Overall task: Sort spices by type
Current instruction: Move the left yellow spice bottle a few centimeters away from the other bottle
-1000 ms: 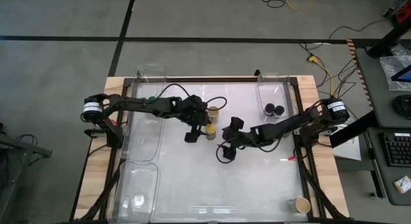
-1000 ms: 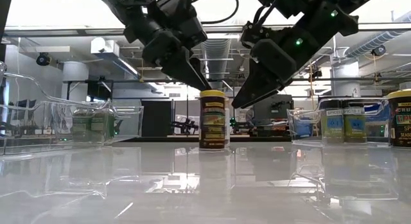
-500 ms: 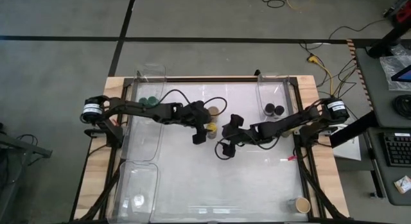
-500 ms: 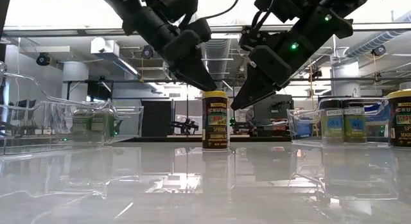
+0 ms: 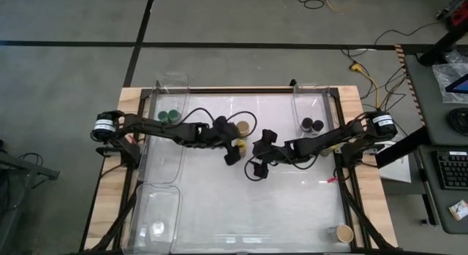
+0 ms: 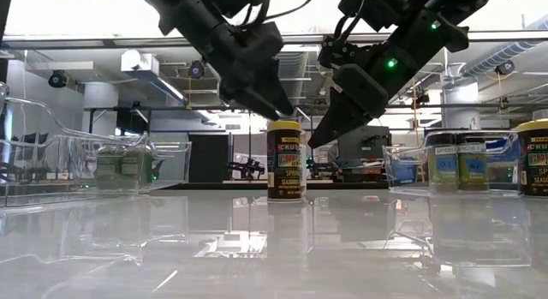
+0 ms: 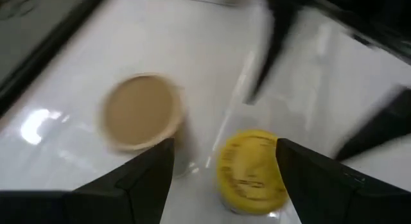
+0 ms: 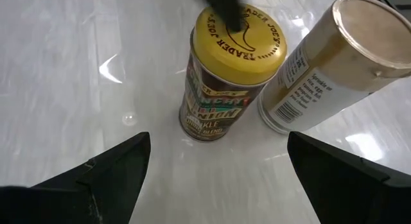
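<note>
- The yellow-lid jar is standing upright near the table's middle, with the tan-lid jar just beside it, so close that you can't tell whether they're touching.
- Two green-lid jars are sitting in the far-left bin; two black-lid jars are sitting in the far-right bin. One more tan-lid jar is standing alone at the near right corner (outside any bin).
- Your left gripper is hovering over the yellow-lid jar with jaws spread apart, holding nothing; the jar is showing between the two fingers, off toward one of them.
- Your right gripper is hanging just beside the same jar from the other side, jaws wide, empty.
- In the low view both grippers are crowding the one jar from above.
- Risk, as a judgement: both arms are converging on the same spot, so a fingertip could be clipping the other arm if both descend.
- Risk: the tan-lid neighbour is sitting so close that a descending finger could be landing on it or knocking it over.
- Risk: the jar is sitting off-centre between the left fingers (one finger hits first), so closing could be shoving or tipping it on the glossy table.
</note>
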Robot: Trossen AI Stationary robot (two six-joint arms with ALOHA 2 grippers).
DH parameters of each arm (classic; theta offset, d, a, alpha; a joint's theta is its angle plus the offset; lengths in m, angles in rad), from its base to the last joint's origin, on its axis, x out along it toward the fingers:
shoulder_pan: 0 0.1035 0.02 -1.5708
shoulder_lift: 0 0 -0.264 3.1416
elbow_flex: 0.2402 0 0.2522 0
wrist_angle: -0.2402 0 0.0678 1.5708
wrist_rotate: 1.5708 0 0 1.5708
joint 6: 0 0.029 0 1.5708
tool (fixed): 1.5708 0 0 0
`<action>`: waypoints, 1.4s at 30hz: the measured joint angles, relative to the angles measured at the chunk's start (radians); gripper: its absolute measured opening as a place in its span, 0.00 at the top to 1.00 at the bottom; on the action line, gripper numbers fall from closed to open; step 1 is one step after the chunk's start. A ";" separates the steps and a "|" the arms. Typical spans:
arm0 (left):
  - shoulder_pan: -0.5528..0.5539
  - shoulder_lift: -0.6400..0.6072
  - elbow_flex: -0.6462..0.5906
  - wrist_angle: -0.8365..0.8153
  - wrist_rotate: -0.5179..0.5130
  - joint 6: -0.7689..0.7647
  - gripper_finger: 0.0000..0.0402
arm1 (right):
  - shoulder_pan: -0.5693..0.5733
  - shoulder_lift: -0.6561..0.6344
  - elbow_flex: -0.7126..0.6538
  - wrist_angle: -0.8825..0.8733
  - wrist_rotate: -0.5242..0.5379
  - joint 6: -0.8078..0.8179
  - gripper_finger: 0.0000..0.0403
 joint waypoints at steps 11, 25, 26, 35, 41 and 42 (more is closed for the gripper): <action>-0.076 0.002 0.007 0.029 -0.153 -0.270 0.31 | 0.000 0.000 0.000 -0.003 0.000 -0.031 0.11; -0.120 0.151 0.173 -0.239 -0.296 -0.543 0.24 | -0.002 0.000 0.000 -0.038 -0.027 -0.058 0.11; -0.129 0.167 0.202 -0.269 -0.309 -0.552 0.24 | -0.002 -0.001 0.000 -0.049 -0.027 -0.057 0.11; -0.162 0.248 0.358 -0.424 -0.362 -0.525 0.24 | 0.001 -0.002 0.000 -0.077 -0.053 -0.009 0.11; -0.167 0.243 0.348 -0.448 -0.387 -0.559 0.23 | 0.003 -0.002 0.000 -0.077 -0.054 -0.011 0.11; -0.168 0.243 0.348 -0.444 -0.391 -0.554 0.23 | 0.003 -0.002 0.000 -0.077 -0.054 -0.013 0.11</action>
